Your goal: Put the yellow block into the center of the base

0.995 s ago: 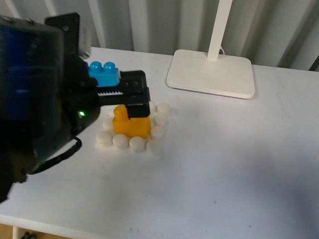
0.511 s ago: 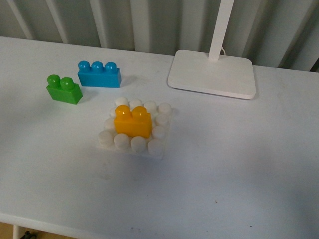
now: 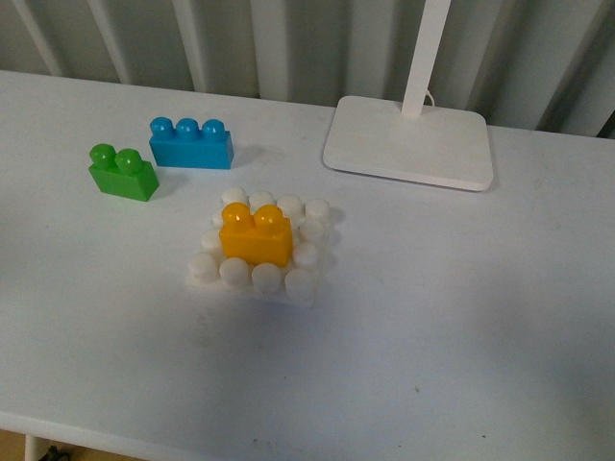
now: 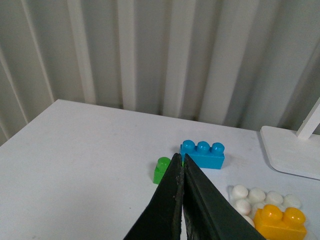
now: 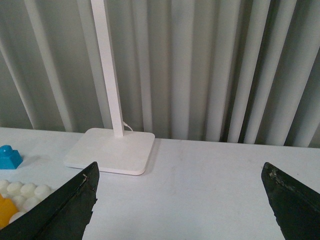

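Observation:
The yellow block (image 3: 255,233) sits upright on the middle studs of the white studded base (image 3: 300,284), ringed by white studs. No arm shows in the front view. In the left wrist view my left gripper (image 4: 180,159) is shut and empty, raised above the table; the yellow block (image 4: 280,222) and the base (image 4: 249,196) lie off to one side of it, apart from the fingers. My right gripper (image 5: 180,172) is open and empty, with bare table between its fingers; an edge of the yellow block (image 5: 4,210) and the base studs (image 5: 27,191) show at that frame's border.
A green two-stud brick (image 3: 123,172) and a blue three-stud brick (image 3: 191,143) stand on the white table behind and left of the base. A white lamp foot (image 3: 408,141) with its stem stands at the back right. Ribbed grey wall behind.
Earlier my left gripper was over the yellow block on the base. It has since drawn back out of the front view. The block stays on the base.

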